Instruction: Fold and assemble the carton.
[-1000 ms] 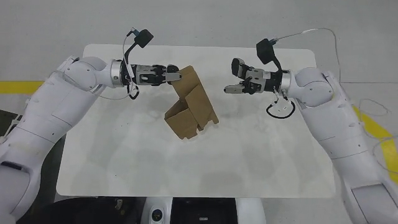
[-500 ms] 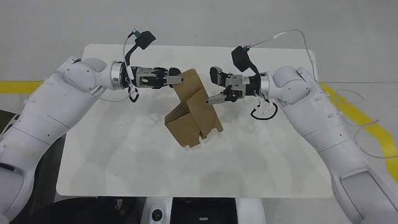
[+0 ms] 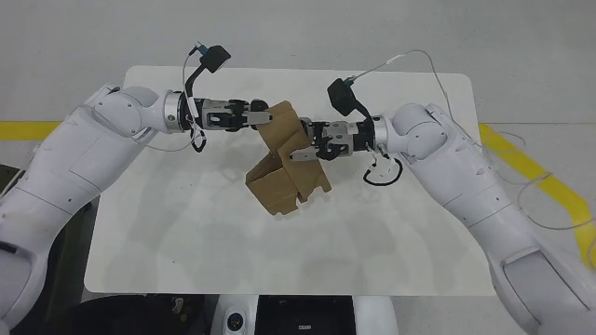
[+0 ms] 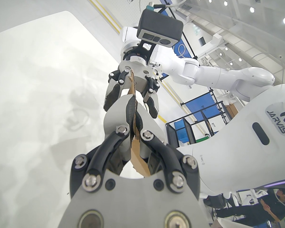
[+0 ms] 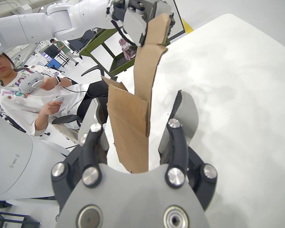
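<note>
The brown carton is partly unfolded, its lower end hanging above the white table and one panel raised. My left gripper is shut on the carton's upper flap; in the left wrist view its fingertips pinch the cardboard edge. My right gripper is open, with one finger on each side of the carton's middle panel. In the right wrist view the cardboard stands between its spread fingers, nearer one pad than the other. The left gripper holds the flap beyond it.
A black cable loop hangs under my right wrist above the table. Bare table lies in front of the carton and to both sides. A person sits past the table's edge in the right wrist view.
My right arm has swung left across the table to the carton, and its open fingers now straddle the middle panel. The left gripper has kept its hold on the flap.
</note>
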`<state>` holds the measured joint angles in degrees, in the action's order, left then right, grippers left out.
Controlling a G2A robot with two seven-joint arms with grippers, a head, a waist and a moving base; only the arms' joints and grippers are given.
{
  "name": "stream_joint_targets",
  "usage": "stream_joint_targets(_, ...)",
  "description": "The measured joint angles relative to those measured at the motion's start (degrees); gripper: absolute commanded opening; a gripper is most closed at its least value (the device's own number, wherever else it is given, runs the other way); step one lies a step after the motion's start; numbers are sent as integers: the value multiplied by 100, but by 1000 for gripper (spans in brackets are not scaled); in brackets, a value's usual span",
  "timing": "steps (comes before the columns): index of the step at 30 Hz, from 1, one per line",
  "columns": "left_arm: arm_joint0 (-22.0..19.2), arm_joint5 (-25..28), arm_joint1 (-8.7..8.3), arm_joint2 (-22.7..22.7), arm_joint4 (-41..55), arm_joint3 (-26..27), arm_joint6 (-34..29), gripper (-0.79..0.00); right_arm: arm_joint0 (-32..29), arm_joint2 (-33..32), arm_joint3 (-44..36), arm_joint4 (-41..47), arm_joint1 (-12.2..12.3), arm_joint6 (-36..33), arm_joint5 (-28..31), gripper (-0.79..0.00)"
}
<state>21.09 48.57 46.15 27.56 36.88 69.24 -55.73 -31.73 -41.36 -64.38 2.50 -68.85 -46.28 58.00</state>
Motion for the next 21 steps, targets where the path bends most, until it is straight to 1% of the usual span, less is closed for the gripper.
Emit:
stream_joint_targets(4,-42,20,-4,-73,19,-32,21,-785,36,157,-7,128,-4,0,0,-474)
stream_joint_targets(12,-128,93,-23,-192,61,-69,92,-785,113,366,22,332,14,0,0,-603)
stream_joint_targets(14,-144,141,-31,-220,39,-78,139,-785,116,401,22,377,17,0,0,-680)
stream_joint_targets(16,-159,185,-38,-247,21,-81,184,-785,123,425,24,404,20,0,0,-785)
stream_joint_targets(21,-202,303,-65,-328,-6,-45,302,-785,135,463,47,472,26,1,0,-785)
